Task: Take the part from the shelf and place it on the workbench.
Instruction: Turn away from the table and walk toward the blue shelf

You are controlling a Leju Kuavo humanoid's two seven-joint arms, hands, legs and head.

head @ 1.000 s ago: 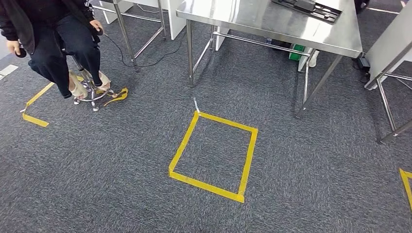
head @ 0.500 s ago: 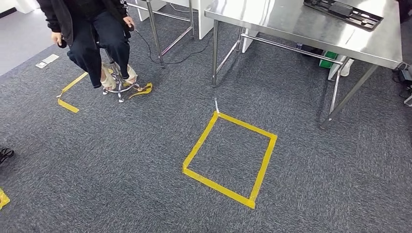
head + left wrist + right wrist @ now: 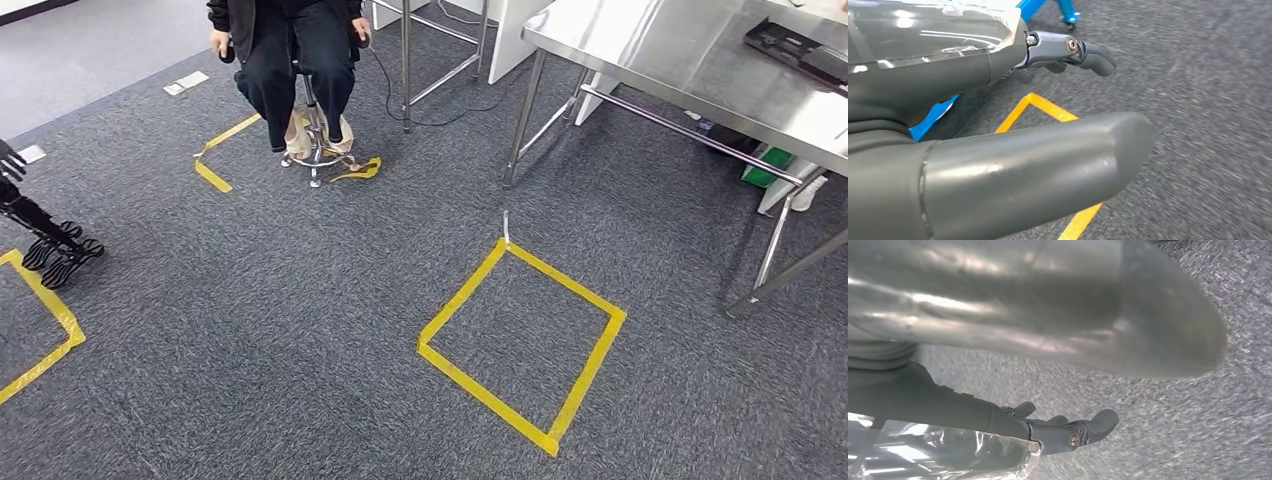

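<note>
A steel workbench (image 3: pixel 690 70) stands at the back right in the head view, with a flat black part (image 3: pixel 800 50) lying on its far side. My left hand (image 3: pixel 948 65) hangs over the grey carpet with its fingers (image 3: pixel 1088 52) stretched out and nothing in it. My right hand (image 3: pixel 1013 425) hangs likewise above the carpet, its fingers (image 3: pixel 1093 425) apart and holding nothing. Clear film covers the back of each hand.
A yellow tape square (image 3: pixel 520 340) marks the carpet ahead. A person (image 3: pixel 290 50) sits on a stool (image 3: pixel 318 150) at the back. Dark ribbed feet (image 3: pixel 55 250) stand at the left edge beside more yellow tape (image 3: pixel 40 330). A blue frame (image 3: pixel 1068 12) stands near my left hand.
The camera has swung to the left: the workbench, the tape square and the seated person have all slid rightward in the picture, and the dark feet at the left have come into sight.
</note>
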